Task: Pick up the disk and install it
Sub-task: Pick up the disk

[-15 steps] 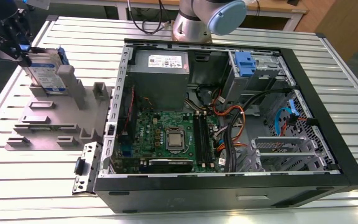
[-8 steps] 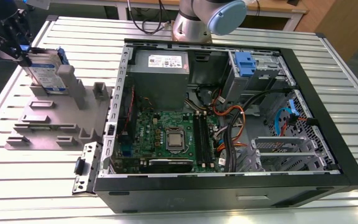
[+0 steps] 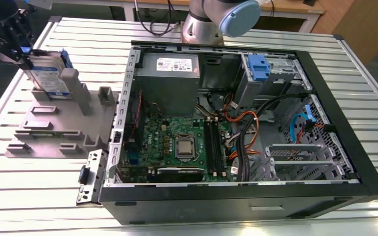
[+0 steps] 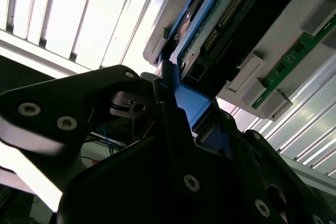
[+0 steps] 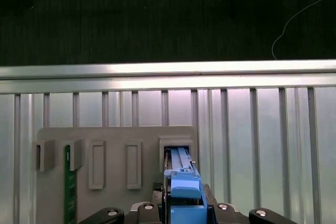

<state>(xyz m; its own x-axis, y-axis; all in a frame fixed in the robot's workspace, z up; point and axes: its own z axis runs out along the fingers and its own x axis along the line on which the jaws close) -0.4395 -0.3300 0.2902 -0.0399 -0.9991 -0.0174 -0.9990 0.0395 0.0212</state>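
Observation:
The disk (image 3: pixel 47 73) stands on edge in a slot of the grey fixture (image 3: pixel 57 128) at the exterior view's left, silver with a white-and-blue label and a blue carrier. My gripper (image 3: pixel 22 49) is at its upper end, shut on the blue carrier's handle. In the first wrist view the disk (image 5: pixel 181 182) runs from between my fingers down into the fixture's slot (image 5: pixel 176 145). The second wrist view shows the blue carrier (image 4: pixel 191 103) clamped between my black fingers (image 4: pixel 168 103), with the drive's circuit side (image 4: pixel 220 19) beyond.
An open computer case (image 3: pixel 346 147) lies on the slatted table, holding a motherboard (image 3: pixel 182 142), a grey power-supply box (image 3: pixel 169 66) and a bare blue bracket (image 3: pixel 258 66) in the drive bay. A green memory module (image 5: pixel 67 182) stands in another fixture slot. The table edge (image 5: pixel 168 72) lies beyond the fixture.

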